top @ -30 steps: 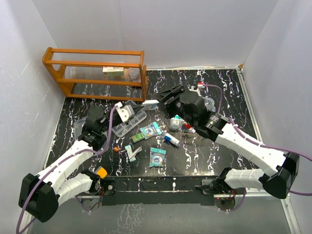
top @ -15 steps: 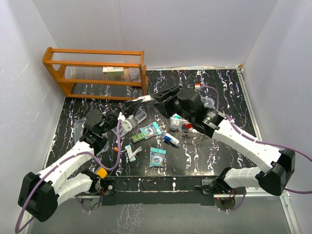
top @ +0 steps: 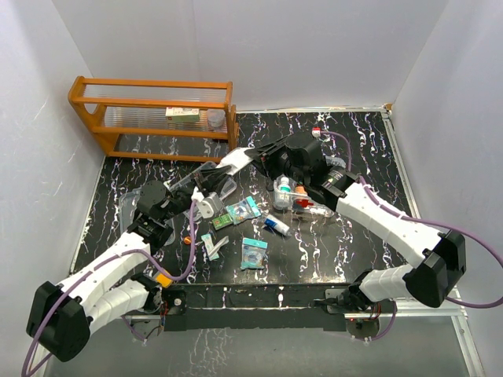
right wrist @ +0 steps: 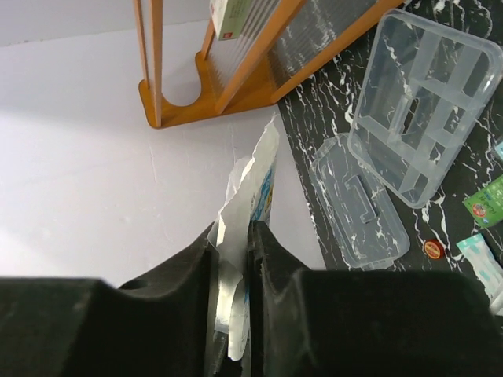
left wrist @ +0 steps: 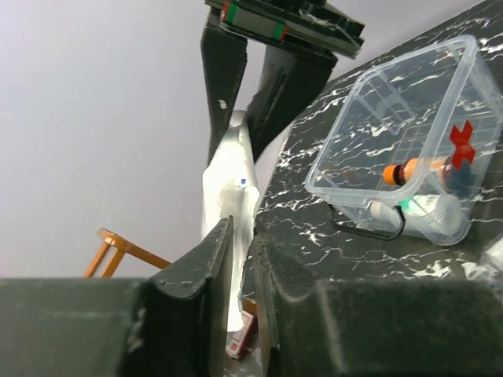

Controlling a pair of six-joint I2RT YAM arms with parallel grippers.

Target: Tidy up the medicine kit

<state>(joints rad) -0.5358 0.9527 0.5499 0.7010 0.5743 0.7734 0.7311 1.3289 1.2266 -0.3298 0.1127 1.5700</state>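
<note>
A white foil packet [top: 236,161] hangs in the air between both grippers. My left gripper [top: 220,167] is shut on its near end, and my right gripper [top: 250,157] is shut on its far end. In the left wrist view the packet [left wrist: 228,181] runs from my left gripper [left wrist: 244,243] up into the right fingers. In the right wrist view it [right wrist: 255,181] sticks out of my right gripper [right wrist: 233,236]. The clear kit box [top: 302,198] with a red cross holds small bottles. The divided tray insert [right wrist: 424,102] and flat lid [right wrist: 357,200] lie on the table below.
An orange wooden rack [top: 157,118] stands at the back left with a small box on it. Loose teal packets [top: 244,210], another packet [top: 253,253], a small tube [top: 275,225] and an orange cap [top: 188,239] lie on the black marbled table [top: 354,133].
The right gripper closed in on the packet. The left gripper already held its near end and rose slightly.
</note>
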